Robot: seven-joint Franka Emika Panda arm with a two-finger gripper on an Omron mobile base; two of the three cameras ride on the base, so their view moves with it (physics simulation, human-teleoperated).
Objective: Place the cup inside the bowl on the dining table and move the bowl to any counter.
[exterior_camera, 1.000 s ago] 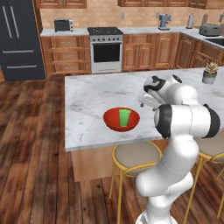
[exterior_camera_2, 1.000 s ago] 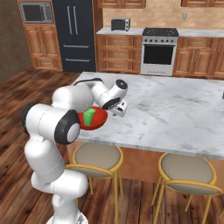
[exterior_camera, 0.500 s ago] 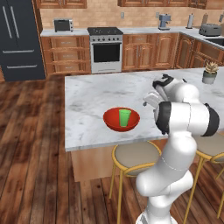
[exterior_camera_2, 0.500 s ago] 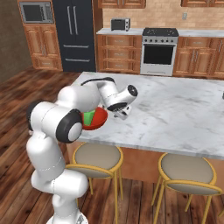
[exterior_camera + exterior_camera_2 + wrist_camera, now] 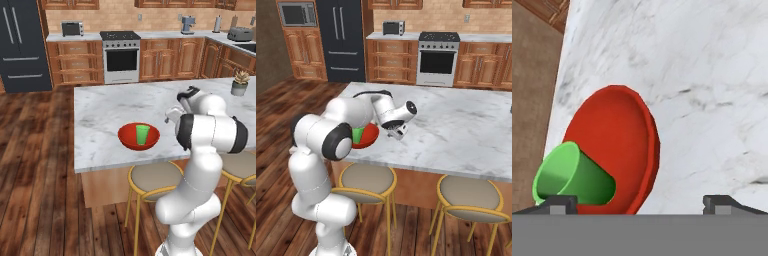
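Note:
The glossy red bowl sits near the front edge of the marble dining table, and the green cup stands upright inside it. The hand view has the bowl at the lower left with the cup in it. My gripper hangs low over the table just to the right of the bowl, clear of its rim. It is open: the fingertips stand wide apart with nothing between them. In the left base view, my gripper is partly hidden by the arm.
Round stools stand under the table's front edge. A potted plant sits at the table's far right. The wall counter with stove, toaster and coffee machine runs along the back; a dark fridge is at left.
My hand has turned and dropped slightly beside the bowl, on its right. The bowl and the cup in it have not moved.

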